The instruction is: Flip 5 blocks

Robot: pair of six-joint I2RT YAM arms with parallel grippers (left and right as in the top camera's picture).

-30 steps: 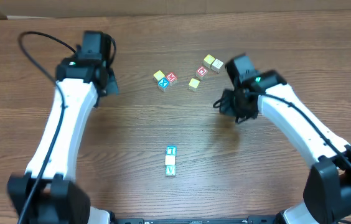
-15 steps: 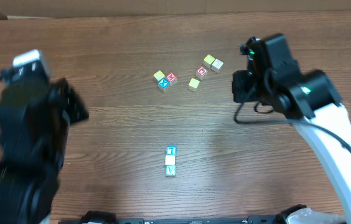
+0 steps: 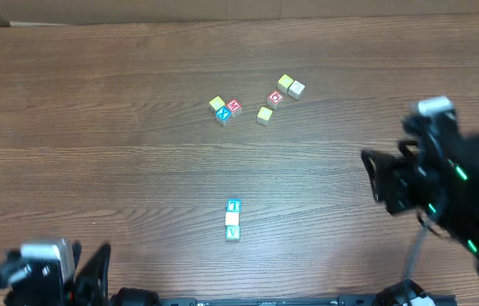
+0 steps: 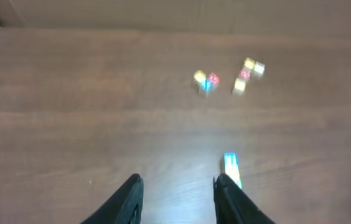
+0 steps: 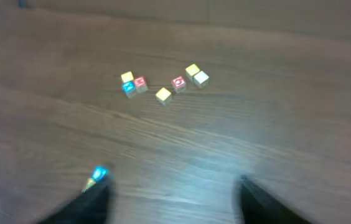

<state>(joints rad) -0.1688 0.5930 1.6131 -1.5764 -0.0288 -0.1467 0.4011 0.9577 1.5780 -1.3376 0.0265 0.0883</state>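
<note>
Three blocks lie in a short row (image 3: 233, 218) near the front middle: teal, cream, green. Seven more are scattered further back: a yellow, blue and red trio (image 3: 224, 108), a lone yellow one (image 3: 264, 114) and a red, yellow and cream group (image 3: 285, 88). My left gripper (image 4: 177, 186) stands open and empty high above the table, the row of blocks (image 4: 232, 169) just beyond its right fingertip. My right gripper (image 5: 172, 190) is wide open, empty and blurred, with the row (image 5: 96, 176) by its left finger. Both arms sit far from the blocks.
The brown wooden table (image 3: 121, 170) carries only the blocks. My left arm (image 3: 48, 270) shows at the bottom left corner of the overhead view, my right arm (image 3: 443, 187) at the right edge. The table's far edge (image 3: 239, 19) meets a pale surface.
Both arms have pulled back from the middle of the table, the left to the front left corner, the right to the right edge. Both grippers have opened. The blocks have not moved.
</note>
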